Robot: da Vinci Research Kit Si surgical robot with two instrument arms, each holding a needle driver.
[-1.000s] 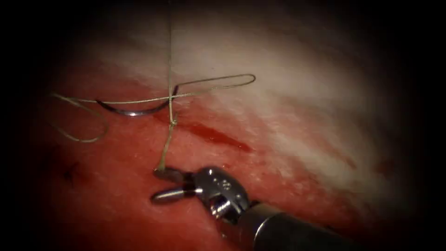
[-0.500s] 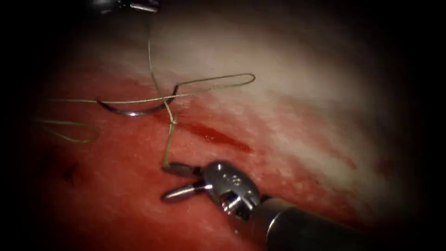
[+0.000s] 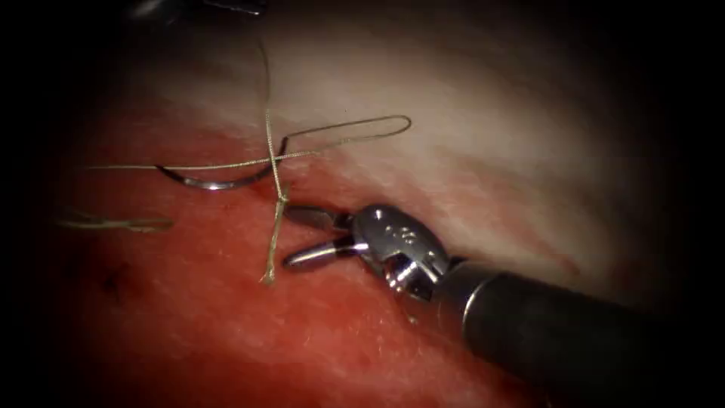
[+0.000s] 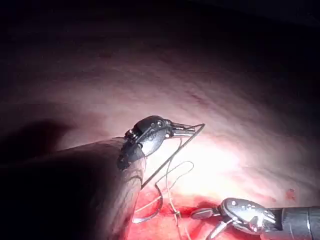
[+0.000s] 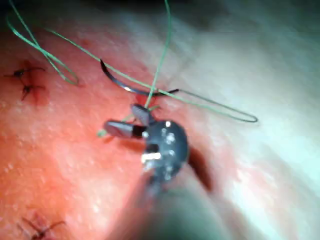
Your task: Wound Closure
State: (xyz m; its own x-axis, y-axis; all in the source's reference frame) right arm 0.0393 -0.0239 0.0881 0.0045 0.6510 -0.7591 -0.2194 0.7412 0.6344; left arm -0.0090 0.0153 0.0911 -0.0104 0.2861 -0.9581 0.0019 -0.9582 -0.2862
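Note:
My right tool point(image 3: 293, 237) lies on the red tissue point(image 3: 226, 332) with its jaws open and holding nothing, their tips just right of the knot point(image 3: 281, 198). In the right wrist view its jaws point(image 5: 121, 121) also gape. A short thread tail point(image 3: 270, 253) hangs loose below the knot. The curved needle point(image 3: 215, 181) lies on the tissue left of the knot, held by neither tool, with thread point(image 3: 332, 136) looping from its right end. My left tool point(image 4: 186, 129) is shut on the thread, and that strand point(image 3: 268, 113) rises from the knot to it.
A flattened loop of thread point(image 3: 113, 224) lies at the far left. Older stitches point(image 5: 26, 82) sit on the tissue left of the needle. The right tool's dark shaft point(image 3: 559, 332) crosses the tissue and covers the cut.
My right tool moved up and right, from the tail's lower end to beside the knot, jaws open throughout. The far-left loop shrank and flattened. The rising strand swung slightly.

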